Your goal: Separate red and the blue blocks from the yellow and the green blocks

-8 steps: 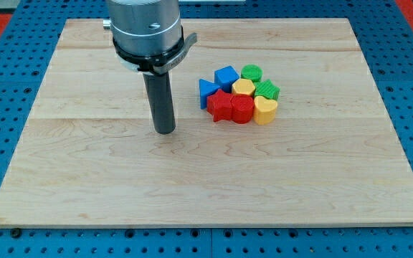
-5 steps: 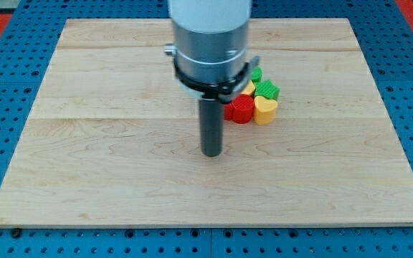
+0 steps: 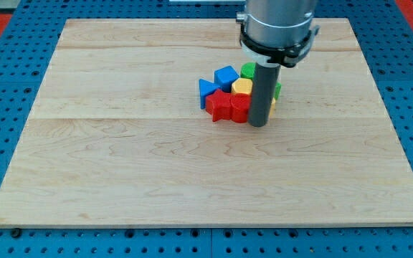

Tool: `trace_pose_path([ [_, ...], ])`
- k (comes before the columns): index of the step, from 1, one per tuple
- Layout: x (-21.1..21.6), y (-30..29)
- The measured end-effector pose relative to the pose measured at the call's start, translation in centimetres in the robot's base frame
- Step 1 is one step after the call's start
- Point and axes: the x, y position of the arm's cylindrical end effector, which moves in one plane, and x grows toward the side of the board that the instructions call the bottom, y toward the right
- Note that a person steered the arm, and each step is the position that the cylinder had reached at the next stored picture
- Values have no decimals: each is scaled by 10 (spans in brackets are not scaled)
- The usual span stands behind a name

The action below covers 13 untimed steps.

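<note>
The blocks sit in one tight cluster right of the board's middle. A blue cube (image 3: 226, 76) and a blue triangular block (image 3: 206, 91) are on its left. A red star-shaped block (image 3: 221, 107) and a red round block (image 3: 240, 110) are at its bottom. A yellow block (image 3: 242, 87) sits in the centre and a green block (image 3: 247, 70) at the top. My rod stands over the cluster's right side, hiding most of the other green block (image 3: 276, 90) and the yellow heart block (image 3: 272, 107). My tip (image 3: 258, 125) rests at the cluster's bottom right, beside the red round block.
The wooden board (image 3: 120, 158) lies on a blue pegboard surface (image 3: 6, 115). The arm's grey body (image 3: 277, 25) hangs over the board's top right.
My rod has moved from the board's left-centre to the right and slightly up, ending against the cluster's bottom right. The blocks look unmoved.
</note>
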Motion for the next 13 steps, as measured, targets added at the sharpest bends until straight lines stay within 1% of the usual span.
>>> trace_pose_path([
  [4, -62, -29],
  [6, -85, -29],
  [8, -85, 4],
  [9, -85, 11],
  [10, -86, 3],
  [13, -92, -48],
])
